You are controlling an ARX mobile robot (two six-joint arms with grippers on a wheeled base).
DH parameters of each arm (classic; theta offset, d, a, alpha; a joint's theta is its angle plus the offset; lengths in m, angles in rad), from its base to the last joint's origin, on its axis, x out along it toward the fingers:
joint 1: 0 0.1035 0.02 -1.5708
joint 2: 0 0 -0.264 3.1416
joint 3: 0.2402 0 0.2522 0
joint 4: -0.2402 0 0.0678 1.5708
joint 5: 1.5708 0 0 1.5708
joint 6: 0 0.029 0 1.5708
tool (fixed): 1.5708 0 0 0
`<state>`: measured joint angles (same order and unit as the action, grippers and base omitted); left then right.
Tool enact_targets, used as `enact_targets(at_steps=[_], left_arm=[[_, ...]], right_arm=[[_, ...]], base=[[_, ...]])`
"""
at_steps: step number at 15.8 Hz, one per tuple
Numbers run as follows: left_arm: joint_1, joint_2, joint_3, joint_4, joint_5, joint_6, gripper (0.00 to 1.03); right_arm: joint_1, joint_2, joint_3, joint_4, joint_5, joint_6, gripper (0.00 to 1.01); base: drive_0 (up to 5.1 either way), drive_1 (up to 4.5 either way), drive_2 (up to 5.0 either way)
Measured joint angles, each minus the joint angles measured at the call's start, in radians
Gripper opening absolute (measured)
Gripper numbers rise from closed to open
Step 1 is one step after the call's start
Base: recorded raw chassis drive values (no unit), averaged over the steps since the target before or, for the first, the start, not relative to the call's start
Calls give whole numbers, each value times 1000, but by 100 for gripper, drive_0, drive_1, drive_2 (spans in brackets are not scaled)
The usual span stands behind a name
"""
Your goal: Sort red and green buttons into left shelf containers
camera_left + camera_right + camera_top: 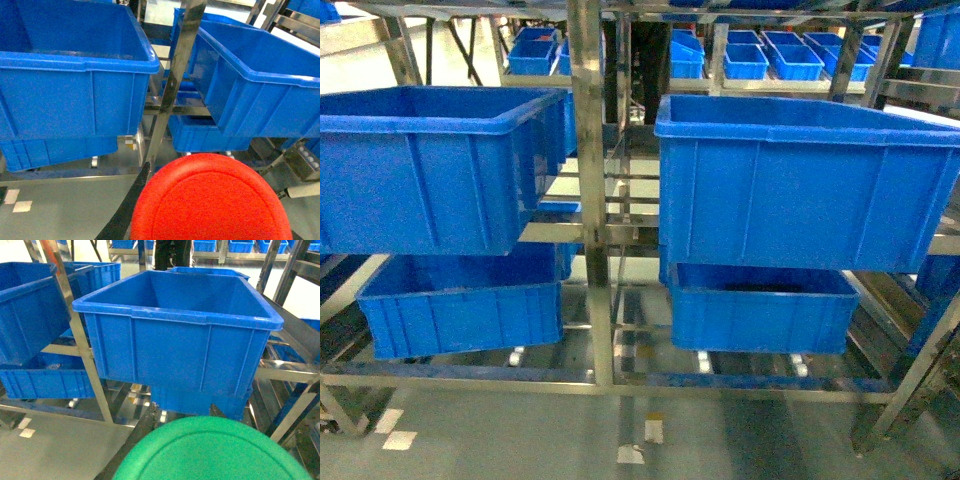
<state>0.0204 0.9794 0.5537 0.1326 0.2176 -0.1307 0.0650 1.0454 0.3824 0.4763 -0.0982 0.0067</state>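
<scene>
Filling the bottom of the left wrist frame is the red cap (pixel 212 200), a big round dome seen from right above, so close to the lens that it hides whatever holds it; the left gripper itself never shows, so I cannot tell how its jaws stand. Over on the right wrist frame it is the same story with the green cap (pixel 212 450), spread across the bottom edge, and the right gripper is out of sight behind it too, state unknown. Above the red cap, upper left of that frame, sits the left crate (pixel 75 85), deep and blue with a thick rim, and the right crate (pixel 255 90) slants across the upper right, with a steel post (pixel 172 85) running up between the two. In the right wrist frame the right crate (pixel 180 335) takes the centre, its inside bare as far as can be seen, while a corner of the left crate (pixel 30 310) pokes in at the left edge. From the head view, both upper crates face us on the steel rack (pixel 590 200): left crate (pixel 430 170) in the left half, right crate (pixel 800 185) in the right half, a lower crate (pixel 460 305) under the first and another lower crate (pixel 765 310) under the second. Small trays (pixel 770 60) line the shelves at the top of the frame. Neither arm nor button shows in the head view.
</scene>
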Motion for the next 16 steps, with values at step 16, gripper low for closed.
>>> enact_targets(at_steps=[16], left_arm=[[3,-4,0,2,-5,0,26]], right_arm=[[0,0,0,1,0,0,25]], base=[[-10,395,-414]])
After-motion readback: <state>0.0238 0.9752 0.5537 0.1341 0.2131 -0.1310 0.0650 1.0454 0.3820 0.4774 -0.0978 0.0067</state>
